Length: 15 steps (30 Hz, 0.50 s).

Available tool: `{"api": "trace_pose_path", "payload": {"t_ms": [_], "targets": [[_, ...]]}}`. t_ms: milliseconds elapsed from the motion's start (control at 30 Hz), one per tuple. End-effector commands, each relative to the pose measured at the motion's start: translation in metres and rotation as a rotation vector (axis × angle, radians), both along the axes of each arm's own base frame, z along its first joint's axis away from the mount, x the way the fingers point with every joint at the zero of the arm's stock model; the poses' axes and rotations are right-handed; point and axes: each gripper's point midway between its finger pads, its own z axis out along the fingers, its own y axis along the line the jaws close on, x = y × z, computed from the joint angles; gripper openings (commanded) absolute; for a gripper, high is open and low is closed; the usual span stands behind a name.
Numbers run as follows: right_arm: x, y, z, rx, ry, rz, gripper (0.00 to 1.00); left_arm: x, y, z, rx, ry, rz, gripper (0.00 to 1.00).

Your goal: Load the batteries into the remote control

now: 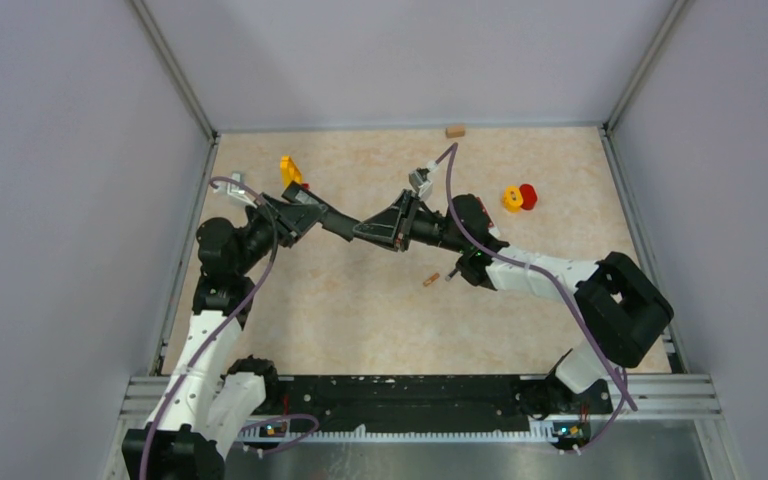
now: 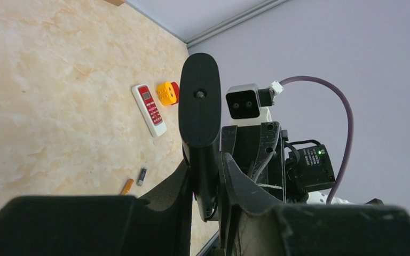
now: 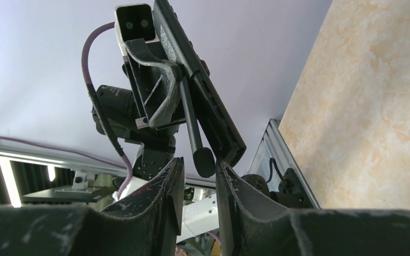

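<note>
Two cylindrical cells, an orange battery (image 2: 126, 186) and a dark battery (image 2: 142, 175), lie close together on the marbled beige table (image 2: 42, 106). Left gripper (image 2: 205, 181) jaws pinch a long black plastic remote control (image 2: 199, 101) aloft; right gripper (image 3: 198, 170) jaws flank its tip (clamped or not, I cannot tell).

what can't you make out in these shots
Battery bay of the black remote: open or loaded, cannot tell; top view too small, wrist views show only one face and an edge.
The white remote: seen whole only from the left wrist; the right arm partly covers it in the top view.
The orange battery and dark battery: markings too small; other cells not in view.
The right gripper: right wrist view leaves unclear whether its jaws pinch the remote's end.
</note>
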Motion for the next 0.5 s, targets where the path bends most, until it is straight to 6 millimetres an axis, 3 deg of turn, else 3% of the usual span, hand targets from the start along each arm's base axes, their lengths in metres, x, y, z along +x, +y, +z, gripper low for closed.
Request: {"api": "trace_pose_path", "payload": {"t_ms": [0,467], "targets": [[0.004,-0.002,0.031,0.072,-0.071,-0.016,0.3,-0.001,-0.001,0.008,0.02,-0.053,-0.014,0.0],[0.013,0.008,0.024,0.043,-0.074,-0.011,0.28,-0.002,-0.004,-0.003,0.046,-0.034,-0.045,0.0]]}}
